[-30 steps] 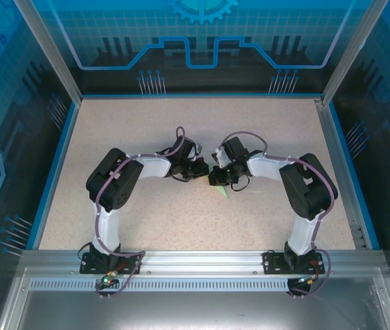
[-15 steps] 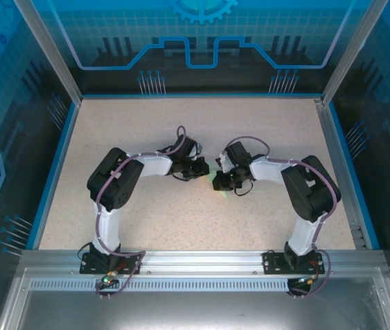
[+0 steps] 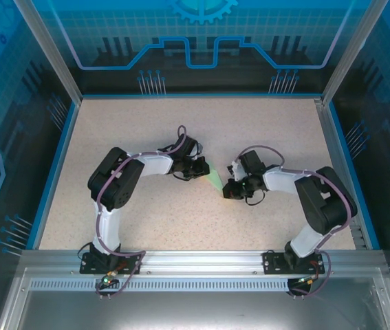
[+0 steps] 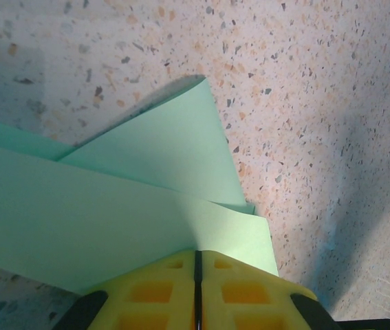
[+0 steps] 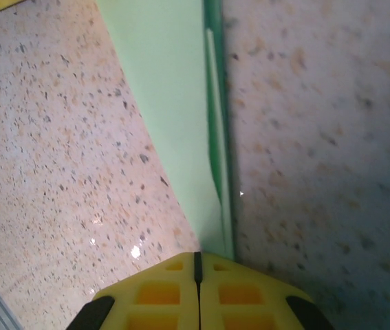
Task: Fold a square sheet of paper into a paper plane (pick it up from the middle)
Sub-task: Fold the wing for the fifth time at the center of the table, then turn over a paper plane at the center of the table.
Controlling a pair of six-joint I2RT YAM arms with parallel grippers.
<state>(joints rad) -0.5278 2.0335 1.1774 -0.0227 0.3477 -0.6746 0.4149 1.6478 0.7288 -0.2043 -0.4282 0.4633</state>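
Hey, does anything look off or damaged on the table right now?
Nothing is spilled or torn. The folded paper lies between the left gripper and right gripper, but its layers are not flush: in the left wrist view one flap fans out beyond the rest, so the fold looks slightly askew.

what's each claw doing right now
left claw: slightly open at the folded pale green sheet of paper
right claw: closed at that paper's narrow tip, grip on it cannot be told
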